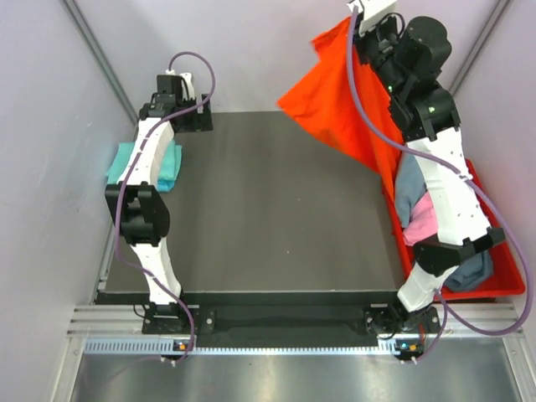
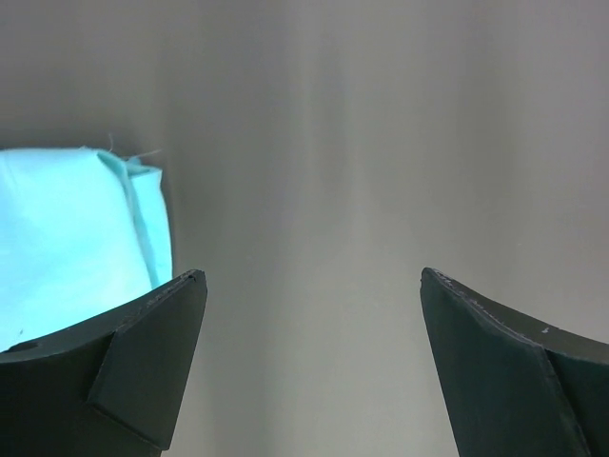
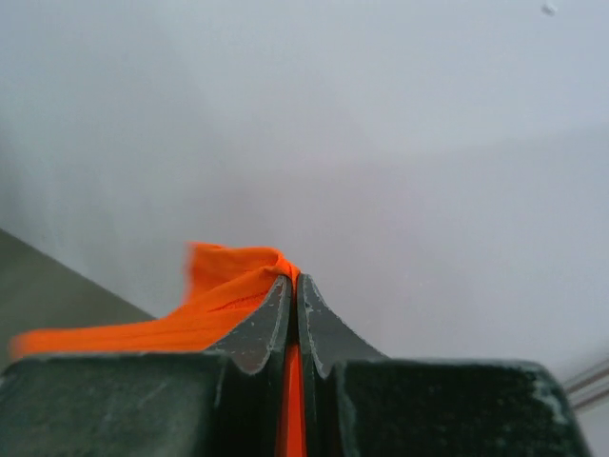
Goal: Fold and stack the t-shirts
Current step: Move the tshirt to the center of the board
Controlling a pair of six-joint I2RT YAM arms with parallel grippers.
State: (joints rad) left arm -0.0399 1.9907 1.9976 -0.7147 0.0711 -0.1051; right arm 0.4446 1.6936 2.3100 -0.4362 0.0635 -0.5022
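Note:
An orange t-shirt (image 1: pixel 335 100) hangs in the air over the table's far right corner, pinched at its top by my right gripper (image 3: pixel 295 282), which is shut on a fold of it. The cloth (image 3: pixel 228 286) drapes left from the closed jaws. A folded teal t-shirt (image 1: pixel 138 165) lies at the left edge of the table beside my left arm, and shows as pale teal cloth (image 2: pixel 76 238) at the left of the left wrist view. My left gripper (image 2: pixel 314 276) stands wide open near the far left corner with nothing between its fingers. Grey-blue (image 1: pixel 410 188) and pink (image 1: pixel 423 219) t-shirts lie in the bin.
A red plastic bin (image 1: pixel 507 280) sits along the table's right side, partly behind the right arm. The dark table mat (image 1: pixel 276 209) lies between the arms. Pale walls close in the left, back and right.

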